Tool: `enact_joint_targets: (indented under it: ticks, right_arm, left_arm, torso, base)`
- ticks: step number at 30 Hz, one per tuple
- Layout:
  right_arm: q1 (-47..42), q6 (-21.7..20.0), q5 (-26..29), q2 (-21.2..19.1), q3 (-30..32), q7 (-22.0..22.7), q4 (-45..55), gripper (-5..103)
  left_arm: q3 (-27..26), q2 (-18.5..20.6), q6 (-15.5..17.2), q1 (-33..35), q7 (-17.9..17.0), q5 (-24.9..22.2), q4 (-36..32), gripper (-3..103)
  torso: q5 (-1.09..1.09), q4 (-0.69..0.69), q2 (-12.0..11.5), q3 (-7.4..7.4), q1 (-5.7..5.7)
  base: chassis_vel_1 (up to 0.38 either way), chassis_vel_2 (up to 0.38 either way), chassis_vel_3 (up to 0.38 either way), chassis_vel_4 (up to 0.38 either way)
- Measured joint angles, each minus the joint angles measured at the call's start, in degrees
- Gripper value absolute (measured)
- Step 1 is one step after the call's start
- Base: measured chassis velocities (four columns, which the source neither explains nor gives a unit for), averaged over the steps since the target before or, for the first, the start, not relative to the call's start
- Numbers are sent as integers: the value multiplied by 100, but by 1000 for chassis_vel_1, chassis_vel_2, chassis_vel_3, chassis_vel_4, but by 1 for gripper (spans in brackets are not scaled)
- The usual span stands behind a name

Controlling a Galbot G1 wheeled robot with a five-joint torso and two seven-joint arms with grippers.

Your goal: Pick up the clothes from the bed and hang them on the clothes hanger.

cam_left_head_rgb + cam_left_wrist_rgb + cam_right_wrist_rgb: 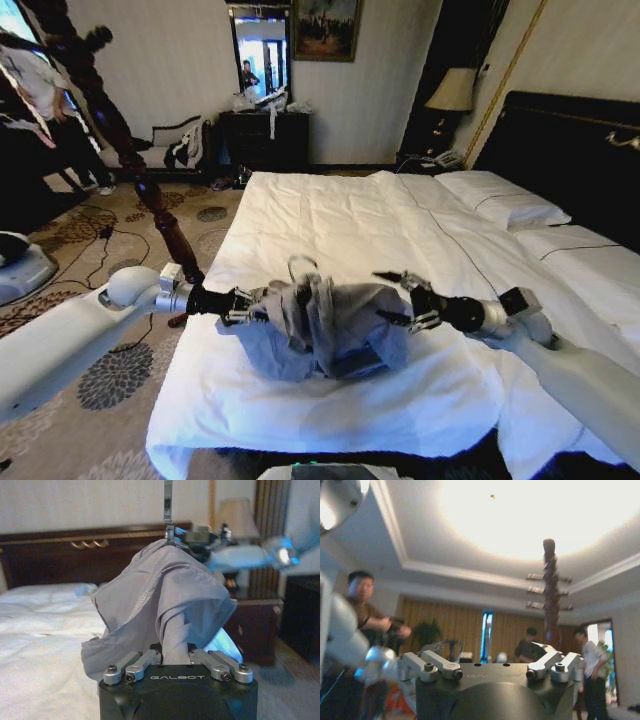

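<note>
Left claw point(175, 652) up close, black body w/ silver linkages, pinched tight on a fold of the clothes point(165, 595). The grey-blue shirt bunches up off the bed point(330, 215), held above the sheets near the foot end. In the head view, left claw point(262, 305) grips the shirt's point(330, 330) left side; right claw point(405, 298) sits at its right edge, fingers spread wide, nothing gripped. The right wrist view has that claw point(490, 667) tilted up at the ceiling. The clothes hanger point(150, 185) stands on the carpet just left of the bed, dark turned wood.
</note>
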Motion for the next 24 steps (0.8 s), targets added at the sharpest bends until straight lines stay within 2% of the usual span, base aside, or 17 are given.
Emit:
enact_joint_targets:
  ticks: [1,3,5,7,9,11,13,18,21,24]
  right_arm:
    - [0,0,0,0,0,0,0,97]
    - [77,0,226,1,57,353,110,100]
    - [87,3,260,4,67,435,131,100]
    - [147,68,412,56,125,1099,260,100]
    - [207,144,440,115,173,1528,292,100]
    - [229,173,442,137,194,1648,293,100]
    - [249,250,437,170,287,1828,286,100]
    - [101,323,334,168,446,1898,336,100]
    - [35,344,238,169,473,1908,372,100]
    - [-21,367,111,179,477,1974,490,100]
  left_arm:
    - [0,0,0,0,0,0,0,17]
    - [-118,-6,38,56,-125,-285,38,17]
    - [-133,-7,47,57,-161,-366,38,17]
    - [-215,-50,94,42,-411,-787,40,17]
    - [-350,-124,117,33,-612,-1041,93,17]
    - [-409,-167,128,30,-690,-1148,117,17]
    - [-575,-324,159,-25,-955,-1458,197,17]
    - [-774,-534,189,-241,-1347,-1825,365,17]
    - [-829,-538,200,-378,-1425,-1941,434,17]
    - [-1009,-363,212,-594,-1457,-2170,519,17]
  torso:
    - [0,0,0,0,0]
    - [0,0,0,0,0]
    - [0,0,0,0,0]
    - [1,0,0,0,0]
    - [2,-1,0,0,0]
    - [2,0,0,0,0]
    - [1,0,0,0,0]
    - [0,-2,0,0,0]
    - [1,-2,0,0,0]
    - [2,0,0,0,0]
  base:
    - [0,0,0,0]
    - [0,0,0,0]
    - [0,0,0,0]
    - [0,0,0,0]
    - [0,0,0,0]
    - [0,0,0,0]
    - [0,0,0,0]
    - [0,0,0,0]
    - [0,0,0,0]
    - [0,0,0,0]
